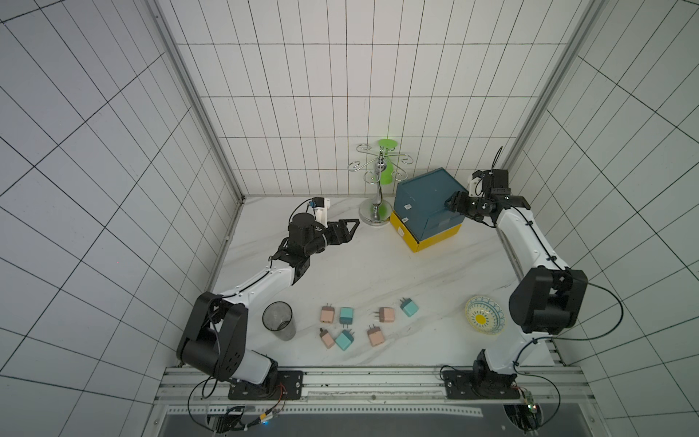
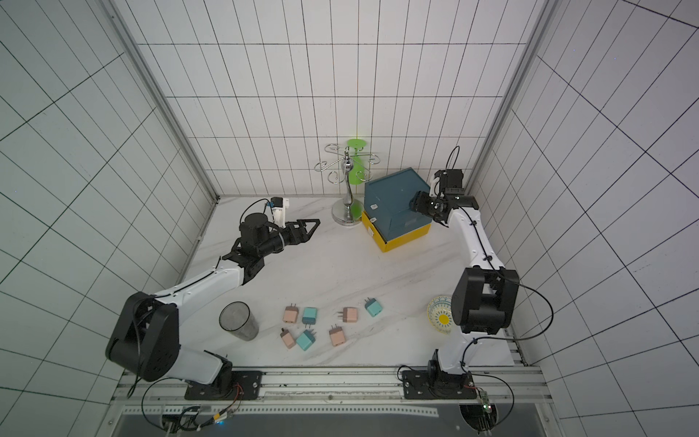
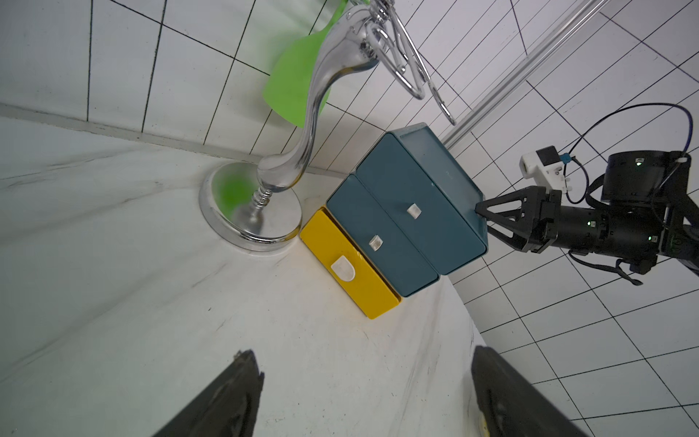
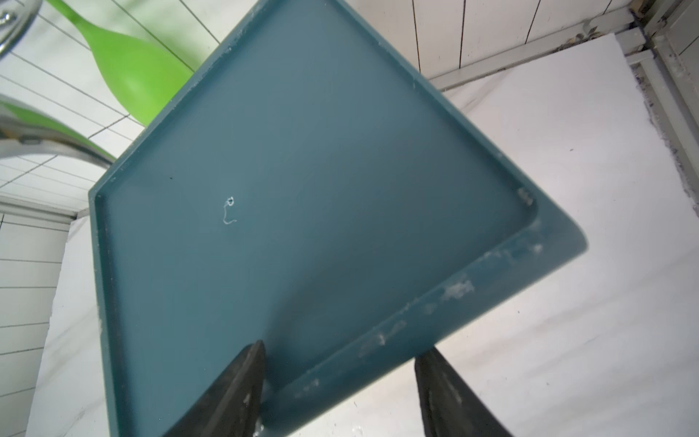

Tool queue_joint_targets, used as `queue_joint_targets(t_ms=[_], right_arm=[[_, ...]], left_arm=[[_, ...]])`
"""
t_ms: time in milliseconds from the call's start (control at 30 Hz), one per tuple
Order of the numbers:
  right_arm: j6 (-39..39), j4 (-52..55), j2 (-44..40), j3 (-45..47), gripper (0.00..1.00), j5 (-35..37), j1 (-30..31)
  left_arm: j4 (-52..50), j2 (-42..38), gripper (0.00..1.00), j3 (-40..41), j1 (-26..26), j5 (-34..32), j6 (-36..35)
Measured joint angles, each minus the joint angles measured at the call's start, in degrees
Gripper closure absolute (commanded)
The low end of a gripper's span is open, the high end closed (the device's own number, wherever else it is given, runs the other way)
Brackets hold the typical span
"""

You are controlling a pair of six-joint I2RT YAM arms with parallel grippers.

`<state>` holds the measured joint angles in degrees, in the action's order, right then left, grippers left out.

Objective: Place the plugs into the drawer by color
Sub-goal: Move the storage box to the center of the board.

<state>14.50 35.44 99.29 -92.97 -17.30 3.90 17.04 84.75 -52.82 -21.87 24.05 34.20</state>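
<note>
Several plugs lie loose near the table's front: three teal ones (image 1: 345, 315) (image 1: 409, 307) (image 1: 344, 339) mixed with peach-pink ones (image 1: 327, 314) (image 1: 386, 314). The drawer unit (image 1: 423, 196) stands at the back right. It has two teal drawers (image 3: 416, 212) (image 3: 374, 242) above a yellow drawer (image 3: 348, 268). My right gripper (image 4: 345, 347) straddles the unit's top rim (image 4: 397, 333), one finger inside the recessed top and one on the outer wall, not yet shut on it. My left gripper (image 3: 363, 352) hangs open and holds nothing, left of the unit and facing the drawer fronts.
A chrome hook stand (image 1: 378, 181) with a green piece behind it stands just left of the drawer unit. A clear cup (image 1: 279, 319) is left of the plugs. A patterned dish (image 1: 484, 316) is to their right, beside my right arm. Tiled walls close the back and sides.
</note>
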Motion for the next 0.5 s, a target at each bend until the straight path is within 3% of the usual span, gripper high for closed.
queue_joint_targets(t_ms=[333, 500], right_arm=[[-2.6, 6.86, -10.08, 7.19, 0.28, 4.7, -0.92], [0.31, 2.54, -12.22, 11.34, 0.11, 3.91, -0.85]], left_arm=[[2.23, 2.47, 0.13, -2.25, -4.9, 0.15, 1.4], [1.75, 1.11, 0.13, -2.25, -7.63, -0.66, 1.14]])
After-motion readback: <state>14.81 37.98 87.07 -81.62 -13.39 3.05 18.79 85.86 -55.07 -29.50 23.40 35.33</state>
